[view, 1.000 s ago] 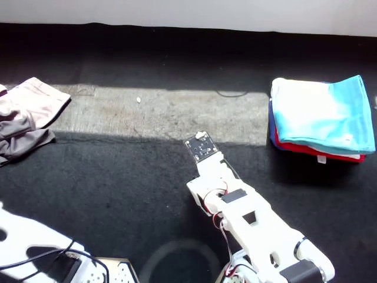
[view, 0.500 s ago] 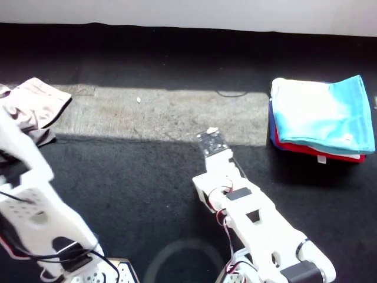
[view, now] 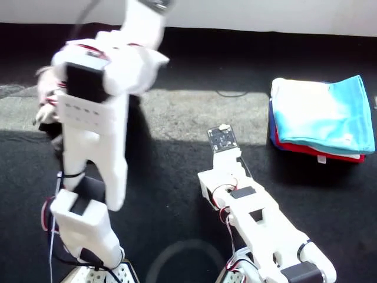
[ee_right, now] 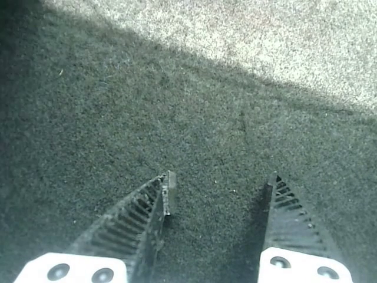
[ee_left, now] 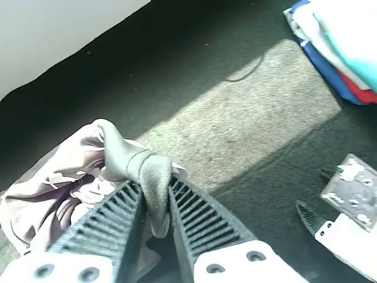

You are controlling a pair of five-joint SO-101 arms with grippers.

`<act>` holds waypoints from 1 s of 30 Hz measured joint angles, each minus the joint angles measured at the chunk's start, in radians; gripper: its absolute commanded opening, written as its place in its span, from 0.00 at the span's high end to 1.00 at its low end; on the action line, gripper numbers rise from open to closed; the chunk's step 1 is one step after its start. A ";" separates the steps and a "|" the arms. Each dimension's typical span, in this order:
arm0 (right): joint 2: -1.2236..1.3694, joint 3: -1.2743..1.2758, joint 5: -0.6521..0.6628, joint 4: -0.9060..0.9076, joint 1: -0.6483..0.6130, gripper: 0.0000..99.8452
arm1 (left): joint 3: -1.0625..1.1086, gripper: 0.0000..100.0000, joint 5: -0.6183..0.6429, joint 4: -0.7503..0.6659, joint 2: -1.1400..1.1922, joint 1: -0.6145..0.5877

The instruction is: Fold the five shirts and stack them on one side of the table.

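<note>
Left gripper is clamped tight on a grey fold of the crumpled shirt; the rest, pinkish-grey, bunches just behind it at the table's left side. Right gripper is wide open and holds nothing, over the dark mat mid-table. The folded stack, light blue over red and blue, sits at the right.
</note>
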 measured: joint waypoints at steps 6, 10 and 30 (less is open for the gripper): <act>0.000 0.000 0.000 0.000 0.000 0.76 | 0.049 0.92 0.006 0.000 -0.002 0.064; 0.000 0.000 0.000 0.000 0.000 0.76 | 0.166 0.84 0.009 0.000 0.031 0.072; 0.000 0.000 0.000 0.000 0.000 0.76 | 0.265 0.84 0.009 0.000 -0.083 -0.104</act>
